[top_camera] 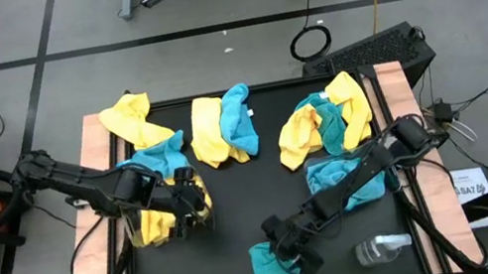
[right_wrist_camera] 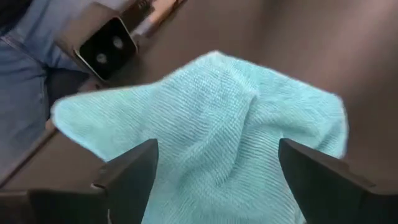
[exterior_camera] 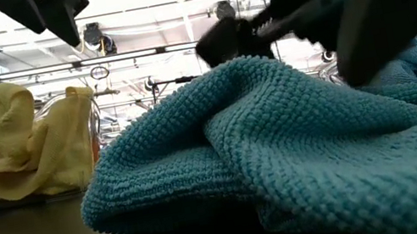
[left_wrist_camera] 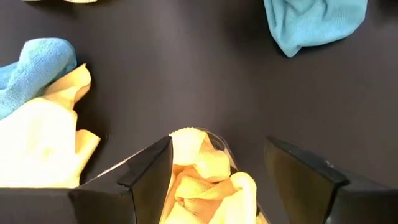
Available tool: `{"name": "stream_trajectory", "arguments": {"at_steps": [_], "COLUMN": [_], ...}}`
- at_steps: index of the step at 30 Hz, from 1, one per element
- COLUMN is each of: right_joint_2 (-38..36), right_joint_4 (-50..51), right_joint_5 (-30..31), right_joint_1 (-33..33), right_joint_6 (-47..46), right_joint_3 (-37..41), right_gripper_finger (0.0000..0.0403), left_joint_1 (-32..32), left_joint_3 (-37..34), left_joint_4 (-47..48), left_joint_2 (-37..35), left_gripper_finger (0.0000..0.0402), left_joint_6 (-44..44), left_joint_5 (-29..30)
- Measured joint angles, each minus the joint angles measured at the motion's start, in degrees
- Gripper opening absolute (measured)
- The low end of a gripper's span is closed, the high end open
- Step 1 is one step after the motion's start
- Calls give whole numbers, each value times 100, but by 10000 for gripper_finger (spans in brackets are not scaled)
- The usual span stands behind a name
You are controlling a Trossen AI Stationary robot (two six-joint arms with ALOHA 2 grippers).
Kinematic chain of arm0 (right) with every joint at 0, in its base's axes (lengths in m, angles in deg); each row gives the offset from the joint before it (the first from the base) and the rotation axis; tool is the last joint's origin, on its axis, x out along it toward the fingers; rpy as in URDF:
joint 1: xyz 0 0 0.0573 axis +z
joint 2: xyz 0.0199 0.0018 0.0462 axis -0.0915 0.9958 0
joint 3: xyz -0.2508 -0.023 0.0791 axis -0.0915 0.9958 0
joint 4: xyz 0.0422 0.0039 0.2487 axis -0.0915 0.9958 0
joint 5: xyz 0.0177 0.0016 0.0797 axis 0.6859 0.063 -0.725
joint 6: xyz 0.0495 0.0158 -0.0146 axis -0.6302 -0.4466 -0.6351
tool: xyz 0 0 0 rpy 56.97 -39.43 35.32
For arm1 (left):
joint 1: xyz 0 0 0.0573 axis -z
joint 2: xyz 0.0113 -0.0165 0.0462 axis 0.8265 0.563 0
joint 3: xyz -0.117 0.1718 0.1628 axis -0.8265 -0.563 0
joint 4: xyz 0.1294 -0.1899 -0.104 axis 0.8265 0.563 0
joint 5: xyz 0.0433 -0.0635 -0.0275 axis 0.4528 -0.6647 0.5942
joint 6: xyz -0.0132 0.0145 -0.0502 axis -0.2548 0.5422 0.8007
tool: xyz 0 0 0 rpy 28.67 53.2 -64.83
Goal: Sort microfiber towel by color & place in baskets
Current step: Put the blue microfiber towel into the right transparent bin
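Mat centre (top_camera: 245,197) open btwn arms; towel piles (top_camera: 322,123) crowd far side.

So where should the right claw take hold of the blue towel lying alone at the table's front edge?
On the raised fold at the middle of the blue towel, from above at a slant. The right claw is open over it, and that ridge stands up from the flat corners, so the fingers can pinch it.

Desk (top_camera: 237,209) top is black w/ pale wood side rails. Towels (top_camera: 222,126) are bright yellow & turquoise, w/ a nubby waffle texture; the one nearest the front (top_camera: 275,268) is turquoise. Basket (left_wrist_camera: 205,186) is clear, holding yellow cloth. Both arms & grippers are black.
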Motion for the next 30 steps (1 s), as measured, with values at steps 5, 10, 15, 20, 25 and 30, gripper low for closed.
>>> {"name": "stream_trajectory", "arguments": {"at_steps": [5,10,15,20,25,30], "right_joint_2": [332,575,645,629,448,-9], "right_joint_4": [-119,-216,-271,-272,-72,323], "right_joint_5": [-4,36,69,100,14,298], "right_joint_1": [-48,-90,-96,-101,-90,-83], "right_joint_6": [119,77,43,122,339,481], "right_joint_3": [-5,-25,-28,-25,-2,14], "right_gripper_finger": [324,311,234,106,15,24], "left_joint_1": [2,33,81,76,79,76], "left_joint_3": [71,148,165,165,165,165], "left_joint_4": [31,43,47,43,39,-9], "left_joint_2": [0,0,0,0,0,0], "left_gripper_finger": [259,259,259,259,259,259], "left_joint_6": [131,155,151,146,142,136], "left_joint_5": [-46,-63,-68,-66,-32,2]}}
